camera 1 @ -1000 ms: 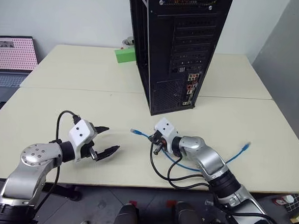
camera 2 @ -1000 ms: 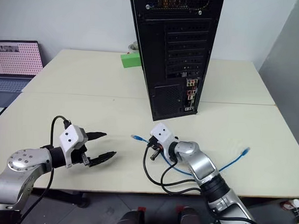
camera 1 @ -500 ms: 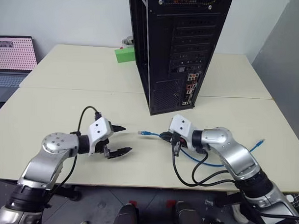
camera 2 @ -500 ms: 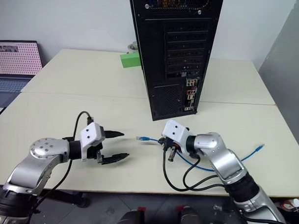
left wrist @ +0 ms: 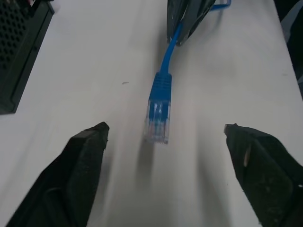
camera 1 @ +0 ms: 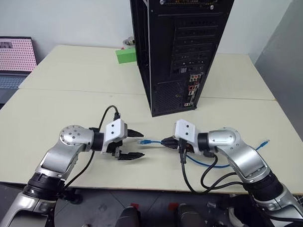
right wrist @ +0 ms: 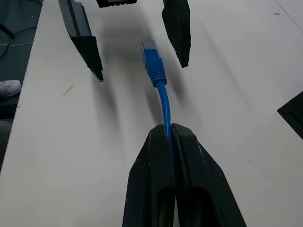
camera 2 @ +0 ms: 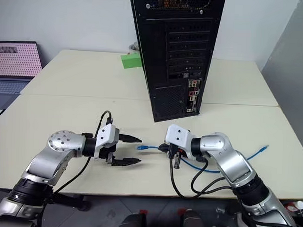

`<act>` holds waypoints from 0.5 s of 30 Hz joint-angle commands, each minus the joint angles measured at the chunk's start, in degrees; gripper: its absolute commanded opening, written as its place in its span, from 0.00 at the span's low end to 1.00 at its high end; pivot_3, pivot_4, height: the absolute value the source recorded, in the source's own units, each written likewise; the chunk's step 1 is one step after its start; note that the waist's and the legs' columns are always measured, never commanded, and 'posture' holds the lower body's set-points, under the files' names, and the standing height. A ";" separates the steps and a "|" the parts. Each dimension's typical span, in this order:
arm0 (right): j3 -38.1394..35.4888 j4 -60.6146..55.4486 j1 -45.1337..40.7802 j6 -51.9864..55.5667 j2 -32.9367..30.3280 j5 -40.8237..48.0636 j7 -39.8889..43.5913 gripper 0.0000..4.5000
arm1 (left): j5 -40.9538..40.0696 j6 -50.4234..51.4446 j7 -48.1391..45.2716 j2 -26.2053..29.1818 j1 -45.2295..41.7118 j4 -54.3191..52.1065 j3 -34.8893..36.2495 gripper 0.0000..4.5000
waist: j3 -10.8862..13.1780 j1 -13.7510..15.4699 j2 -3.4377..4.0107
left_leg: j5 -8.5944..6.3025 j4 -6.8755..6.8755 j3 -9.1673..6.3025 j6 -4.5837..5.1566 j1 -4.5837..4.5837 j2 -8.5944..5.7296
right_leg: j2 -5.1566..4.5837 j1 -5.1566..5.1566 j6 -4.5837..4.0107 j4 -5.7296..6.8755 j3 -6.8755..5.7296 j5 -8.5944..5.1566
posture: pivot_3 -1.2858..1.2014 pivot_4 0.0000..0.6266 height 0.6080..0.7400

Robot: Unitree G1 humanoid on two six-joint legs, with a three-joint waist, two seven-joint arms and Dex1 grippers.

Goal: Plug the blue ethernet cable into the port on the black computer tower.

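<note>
Your blue ethernet cable (camera 1: pixel 153 141) hangs just above the table (camera 1: pixel 67 105), pinched a little behind its clear plug (left wrist: pixel 156 128) by the right gripper (right wrist: pixel 169 132), whose fingers are clenched tight on the cord. The plug points at the left gripper (camera 1: pixel 136 145), whose fingers stand spread on either side of it, grasping nothing. The cable's far end (camera 1: pixel 263 144) lies by your right arm. The black computer tower (camera 1: pixel 178 49) stands behind; its port is too small to pick out.
</note>
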 commanded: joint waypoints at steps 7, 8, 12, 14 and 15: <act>-0.17 -2.60 -1.43 -1.59 -0.71 -0.28 1.39 0.00 | 0.76 -3.29 -1.72 -1.46 -2.63 2.87 -0.73 0.38 | 0.00 0.02 0.00 | 0.00 0.02 0.00 0.00 0.00 0.00 | 0.00 0.00 0.01 0.01 0.00 0.01 | 0.52 0.24 1.00; -0.15 -2.61 -1.45 -1.65 -0.74 -0.36 1.46 0.00 | 0.82 -3.45 -1.73 -1.57 -2.71 3.05 -0.82 0.34 | 0.00 0.02 0.00 | 0.00 0.02 0.00 0.00 0.00 0.00 | 0.00 0.01 0.01 0.01 0.00 0.01 | 0.52 0.24 1.00; 0.05 -2.39 -1.66 -1.91 -0.69 -0.65 1.66 0.00 | 1.28 -4.40 -1.85 -1.95 -3.05 3.99 -1.15 0.14 | 0.00 0.01 0.00 | 0.00 0.02 -0.01 0.00 0.00 0.00 | 0.00 0.00 0.01 0.01 0.00 0.00 | 0.52 0.24 1.00; 0.10 -2.37 -1.69 -2.05 -0.82 -0.68 1.86 0.00 | 1.47 -4.78 -1.84 -2.17 -3.24 4.32 -1.29 0.06 | 0.00 0.02 0.00 | 0.00 0.02 -0.01 0.00 0.00 0.00 | 0.00 0.00 0.01 0.02 0.00 0.01 | 0.52 0.24 1.00; 0.14 -2.36 -1.71 -2.10 -0.90 -0.72 1.95 0.00 | 1.55 -4.95 -1.85 -2.25 -3.32 4.45 -1.34 0.06 | 0.00 0.02 0.00 | 0.00 0.02 -0.01 0.00 0.00 0.00 | 0.00 0.00 0.01 0.02 0.00 0.01 | 0.52 0.24 1.00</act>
